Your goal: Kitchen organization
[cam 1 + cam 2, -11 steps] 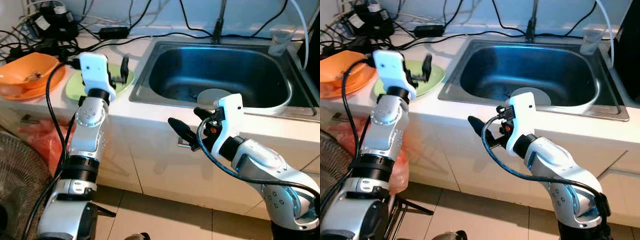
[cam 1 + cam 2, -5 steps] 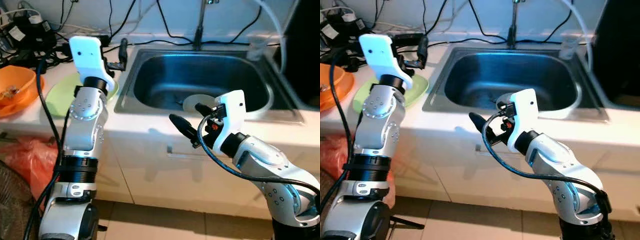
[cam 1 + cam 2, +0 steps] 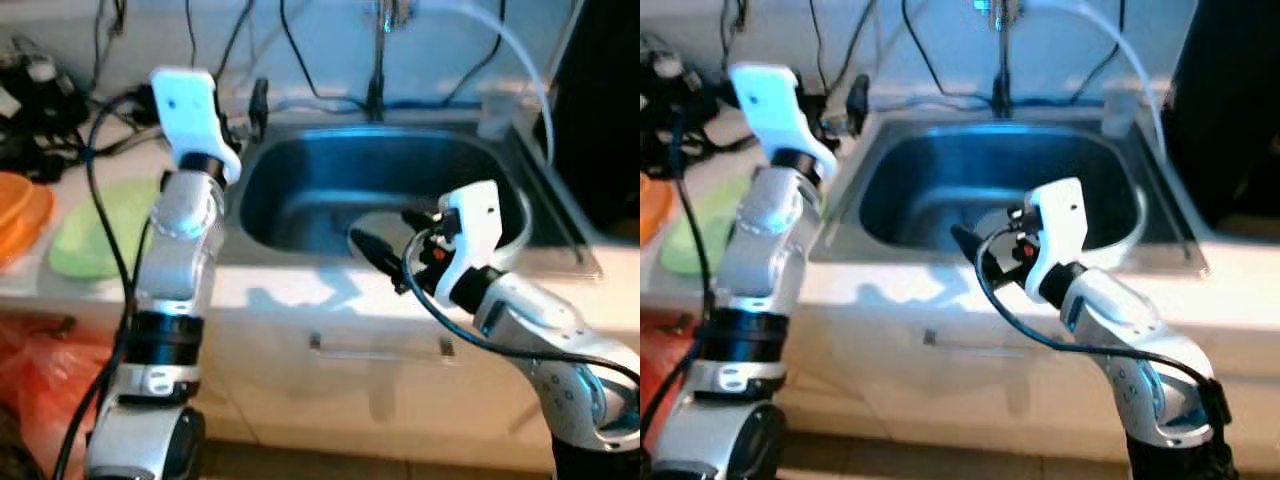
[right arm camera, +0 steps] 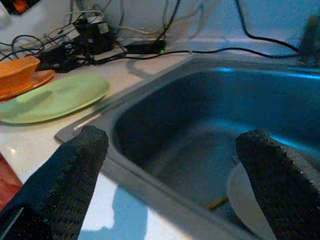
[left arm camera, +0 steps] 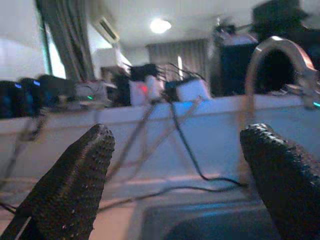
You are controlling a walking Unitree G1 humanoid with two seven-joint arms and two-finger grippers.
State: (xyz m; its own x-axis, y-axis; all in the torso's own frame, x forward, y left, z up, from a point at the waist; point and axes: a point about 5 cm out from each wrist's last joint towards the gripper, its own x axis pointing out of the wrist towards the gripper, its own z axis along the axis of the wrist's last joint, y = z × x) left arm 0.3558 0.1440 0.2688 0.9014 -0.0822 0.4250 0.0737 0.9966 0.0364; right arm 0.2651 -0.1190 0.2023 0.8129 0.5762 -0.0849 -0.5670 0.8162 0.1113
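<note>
A steel sink [image 3: 300, 190] is set in the white counter, with a white plate [image 4: 250, 200] lying on its bottom. A light green plate [image 3: 85, 240] and an orange bowl [image 3: 15, 215] rest on the counter to the left. My left gripper [image 3: 243, 108] is raised above the sink's back left corner, open and holding nothing. My right gripper [image 3: 392, 235] hovers over the sink's front edge, open and empty, and covers part of the white plate. In the right wrist view the right gripper [image 4: 175, 140] looks into the basin.
A faucet [image 3: 378, 60] and a white hose [image 3: 500, 30] stand behind the sink, with a clear cup [image 3: 492, 110] at its back right. Black cables and chargers [image 3: 30, 70] crowd the back left. A dark appliance [image 3: 605, 110] stands to the right. A red bag [image 3: 30, 400] lies below.
The camera has moved nearer and turned towards the sink. My left gripper has risen from over the green plate to the sink's back left corner. My right gripper has risen to the sink's front edge.
</note>
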